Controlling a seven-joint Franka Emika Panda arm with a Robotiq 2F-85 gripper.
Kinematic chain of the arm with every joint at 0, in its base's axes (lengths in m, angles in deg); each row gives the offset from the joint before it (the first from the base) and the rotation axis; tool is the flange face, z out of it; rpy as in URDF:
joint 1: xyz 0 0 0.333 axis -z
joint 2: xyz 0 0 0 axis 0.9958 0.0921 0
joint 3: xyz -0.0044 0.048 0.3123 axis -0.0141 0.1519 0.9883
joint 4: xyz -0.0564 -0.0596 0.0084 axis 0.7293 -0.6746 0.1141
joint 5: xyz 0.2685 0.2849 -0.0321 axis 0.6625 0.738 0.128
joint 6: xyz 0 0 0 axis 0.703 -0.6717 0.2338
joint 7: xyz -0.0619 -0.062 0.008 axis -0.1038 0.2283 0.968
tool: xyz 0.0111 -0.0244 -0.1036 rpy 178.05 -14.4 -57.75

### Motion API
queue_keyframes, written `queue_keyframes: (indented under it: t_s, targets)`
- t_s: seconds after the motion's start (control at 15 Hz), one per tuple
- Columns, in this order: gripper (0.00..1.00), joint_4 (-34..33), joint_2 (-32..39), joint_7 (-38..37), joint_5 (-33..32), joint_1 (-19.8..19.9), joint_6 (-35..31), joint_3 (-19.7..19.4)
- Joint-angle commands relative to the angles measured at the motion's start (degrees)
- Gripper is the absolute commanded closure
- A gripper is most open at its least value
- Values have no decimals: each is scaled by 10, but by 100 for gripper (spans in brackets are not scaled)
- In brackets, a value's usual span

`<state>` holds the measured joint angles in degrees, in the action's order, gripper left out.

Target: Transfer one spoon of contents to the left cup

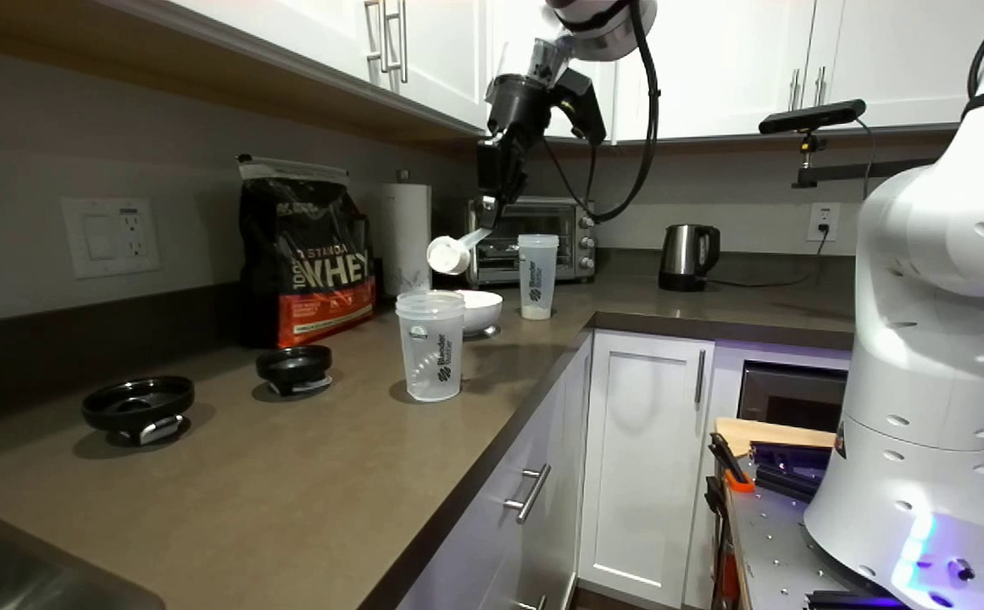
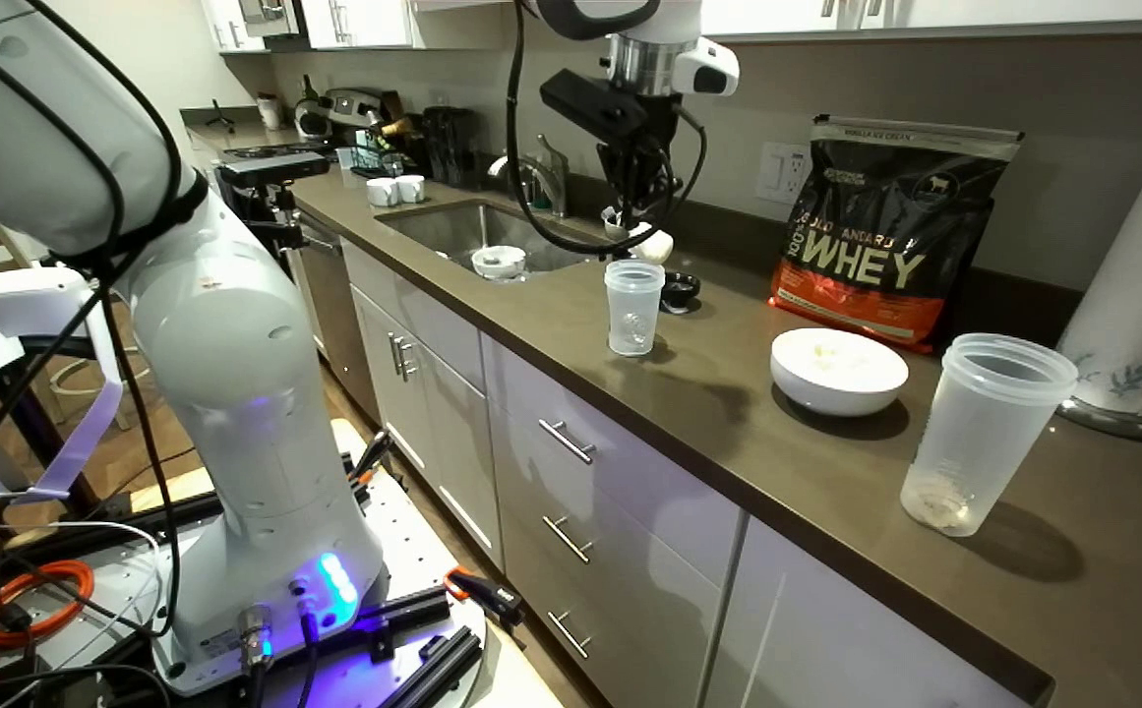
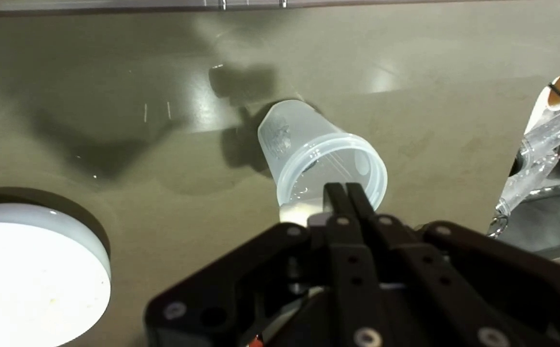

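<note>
The spoon, a pale scoop (image 1: 447,255) with a short handle, hangs tilted in my gripper (image 1: 492,217). In the wrist view the jaws of my gripper (image 3: 343,186) stand together, and the spoon's pale end (image 3: 299,212) shows beside them, partly hidden by the fingers (image 3: 336,197). How full the spoon is cannot be told. Below it, the left cup (image 1: 430,356), translucent white plastic, stands upright on the counter. From the wrist camera, the spoon overlaps the near rim of this cup (image 3: 284,140). An exterior view also shows the spoon (image 2: 651,246) above and behind the cup (image 2: 633,313).
A white bowl (image 2: 831,396) with pale contents stands farther along the counter. Beyond it is another translucent cup (image 2: 989,442) with some powder at its bottom. Black lids (image 1: 140,405), a whey bag (image 1: 322,271), a paper roll (image 1: 407,229) and a kettle (image 1: 685,254) are around.
</note>
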<state>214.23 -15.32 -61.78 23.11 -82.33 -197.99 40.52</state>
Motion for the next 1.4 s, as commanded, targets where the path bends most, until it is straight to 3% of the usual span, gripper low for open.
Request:
queue_keyframes:
  t_s: [0.0, 0.67, 1.33]
  targets:
    - [98, 12, 2, 4, -29, -3, -37, 8]
    - [99, 34, 5, -2, -67, -9, -93, 22]
    - [99, 38, 1, -1, -87, -19, -105, 33]
